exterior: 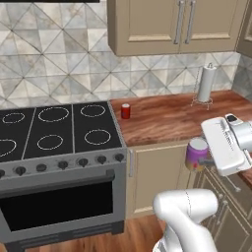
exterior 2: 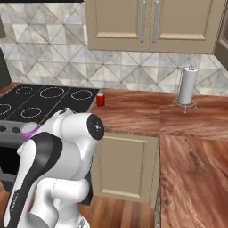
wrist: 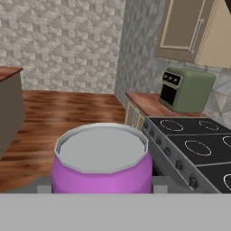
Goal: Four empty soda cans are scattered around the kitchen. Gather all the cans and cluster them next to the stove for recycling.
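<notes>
Purple cylindrical soda can with silver top (exterior: 197, 153): upright, long axis vertical, silver lid facing up. Held in the air in front of the lower cabinet, right of the stove and below the edge of the surface. In the hand view the can (wrist: 102, 160) sits between the two finger tips, silver rim toward the camera.

Tool (exterior: 203, 160): closed on the purple can, white hand extending to the right of it.

Small red cylindrical soda can (exterior: 125, 111): upright, long axis vertical, standing on the reddish-brown wooden surface (exterior: 172, 118) just beside the right edge of the stove, near the back wall.

Count of cans visible: two (one purple, one red).

Wide black glass stove with white ring burners (exterior: 54, 130): five full rings plus part of a sixth at the left edge in the left base view; grey steel oven below with knobs and bar handle.

Tall white paper-towel roll on a wire stand (exterior: 206, 84): one, upright, far right on the surface, well apart from the red can.

Green toaster oven (wrist: 186, 90): one, on the surface beyond the stove in the hand view.
</notes>
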Controlling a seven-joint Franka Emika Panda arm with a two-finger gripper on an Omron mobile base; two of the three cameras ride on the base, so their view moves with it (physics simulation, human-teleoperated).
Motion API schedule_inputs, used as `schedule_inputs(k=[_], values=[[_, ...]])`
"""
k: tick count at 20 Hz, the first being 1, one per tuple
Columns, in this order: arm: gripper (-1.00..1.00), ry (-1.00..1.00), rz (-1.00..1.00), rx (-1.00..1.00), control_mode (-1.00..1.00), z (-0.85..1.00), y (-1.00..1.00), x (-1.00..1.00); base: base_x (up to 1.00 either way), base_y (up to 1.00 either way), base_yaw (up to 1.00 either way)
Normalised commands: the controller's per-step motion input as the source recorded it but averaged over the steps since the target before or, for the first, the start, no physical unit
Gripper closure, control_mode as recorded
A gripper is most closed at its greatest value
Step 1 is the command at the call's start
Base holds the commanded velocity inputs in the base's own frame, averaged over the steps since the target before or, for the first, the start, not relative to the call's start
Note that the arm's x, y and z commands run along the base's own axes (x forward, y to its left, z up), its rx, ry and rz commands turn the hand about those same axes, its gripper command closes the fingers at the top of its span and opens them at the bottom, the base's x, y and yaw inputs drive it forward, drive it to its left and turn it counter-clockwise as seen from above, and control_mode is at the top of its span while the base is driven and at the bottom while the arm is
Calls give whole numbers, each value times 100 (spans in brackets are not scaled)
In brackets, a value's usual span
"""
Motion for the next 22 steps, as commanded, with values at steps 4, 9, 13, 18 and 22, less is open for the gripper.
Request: schedule_inputs(k=[4, 9, 13, 18, 22], values=[[100, 0, 0, 0, 100, 0, 0, 0, 3, -47, 9], [100, 0, 0, 0, 100, 0, 0, 0, 22, -40, 8], [100, 0, 0, 0, 100, 0, 0, 0, 52, -26, 9], [100, 0, 0, 0, 100, 0, 0, 0, 63, -24, 10], [100, 0, 0, 0, 100, 0, 0, 0, 59, -24, 10]])
